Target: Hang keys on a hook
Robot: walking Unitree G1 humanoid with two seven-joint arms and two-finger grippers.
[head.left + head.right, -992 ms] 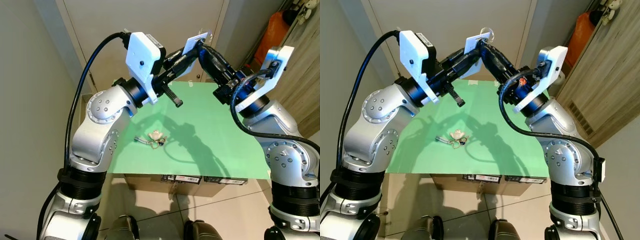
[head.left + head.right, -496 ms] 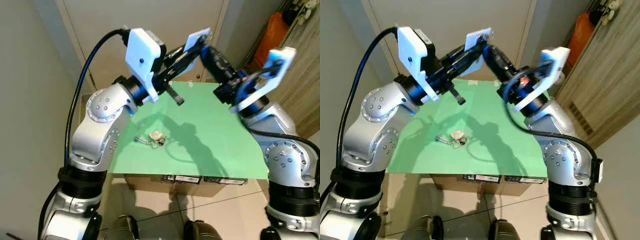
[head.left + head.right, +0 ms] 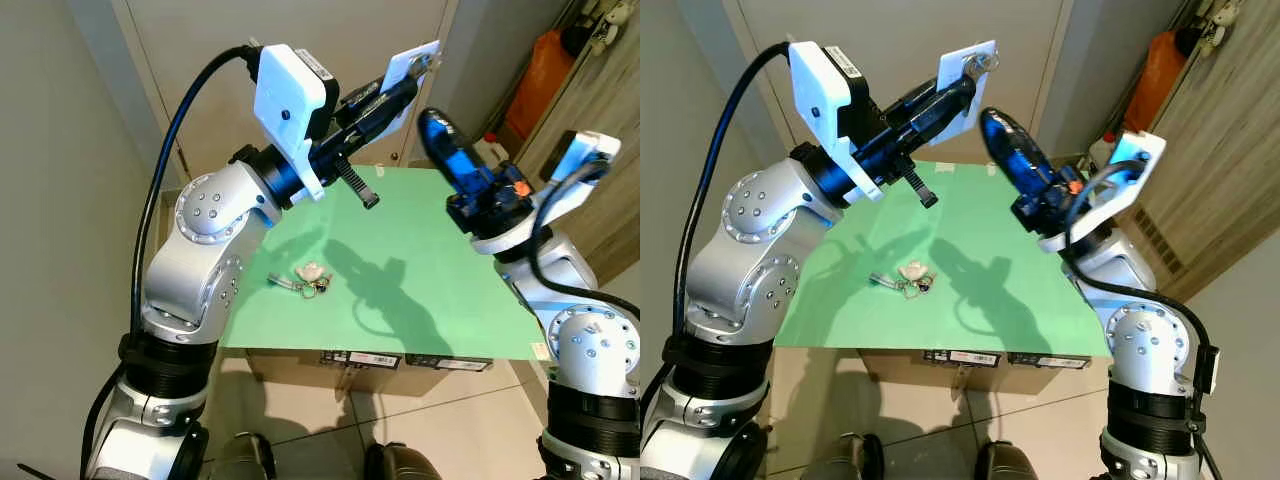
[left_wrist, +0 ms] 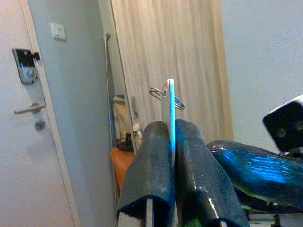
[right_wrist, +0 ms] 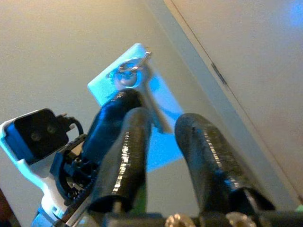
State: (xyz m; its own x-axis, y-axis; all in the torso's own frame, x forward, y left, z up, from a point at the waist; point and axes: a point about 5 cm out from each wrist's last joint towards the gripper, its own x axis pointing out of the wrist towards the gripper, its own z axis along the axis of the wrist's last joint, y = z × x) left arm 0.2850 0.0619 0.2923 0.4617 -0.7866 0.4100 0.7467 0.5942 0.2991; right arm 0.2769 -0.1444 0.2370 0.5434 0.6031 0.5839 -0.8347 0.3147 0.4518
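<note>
- Green-topped bench [image 3: 440, 290] in front of me, resting on cardboard boxes; its far edge is partly hidden behind my arms.
- My left gripper [image 3: 962, 88] is raised high above the bench's far edge, fingers clamped flat on a white hook plate [image 3: 969, 62]; most of the plate's lower part is covered by my fingers.
- Left wrist view gives the plate edge-on as a thin sliver between my two black fingers [image 4: 149, 179], so its face can't be read there.
- A small metal ring [image 4: 163, 96] sits at the plate's top end; the hook itself is too small to make out clearly.
- My right gripper [image 5: 163, 127] is lifted beside the plate, just apart from it, fingers parted with nothing between them; in the eye views its tips are blurred.
- Keys [image 3: 308, 280] lie on the bench near the left edge, toward the front, in a small heap with a pale fob; single keys can't be told apart.
</note>
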